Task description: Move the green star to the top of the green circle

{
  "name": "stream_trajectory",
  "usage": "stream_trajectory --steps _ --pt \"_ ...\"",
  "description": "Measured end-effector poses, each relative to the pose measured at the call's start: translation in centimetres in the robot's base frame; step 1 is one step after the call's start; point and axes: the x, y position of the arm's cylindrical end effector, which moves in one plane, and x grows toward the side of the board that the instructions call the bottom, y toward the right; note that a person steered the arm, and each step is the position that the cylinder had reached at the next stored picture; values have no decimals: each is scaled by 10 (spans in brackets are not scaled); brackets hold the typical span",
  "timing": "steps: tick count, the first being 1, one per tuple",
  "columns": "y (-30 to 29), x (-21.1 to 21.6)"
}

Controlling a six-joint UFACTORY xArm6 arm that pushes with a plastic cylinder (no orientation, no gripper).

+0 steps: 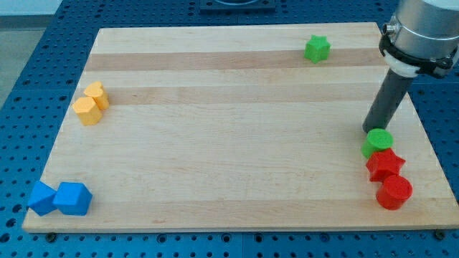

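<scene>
The green star sits near the view's top edge of the board, right of centre. The green circle sits at the view's right, low down. My tip is at the lower end of the dark rod, just above and left of the green circle, touching or almost touching it. The green star is far above my tip, toward the view's top and a little left.
A red star and a red circle lie just below the green circle. Two yellow blocks sit at the view's left. Two blue blocks sit at the bottom left. The wooden board lies on a blue perforated table.
</scene>
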Motion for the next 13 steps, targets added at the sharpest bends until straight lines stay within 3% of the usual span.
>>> stream_trajectory --steps 1,2,5,6,7,8,13 --pt "0 -3" --pt "9 -44" --pt "15 -261" --pt "-35 -278" --pt "-76 -270" --pt "-79 -241" --pt "-42 -180"
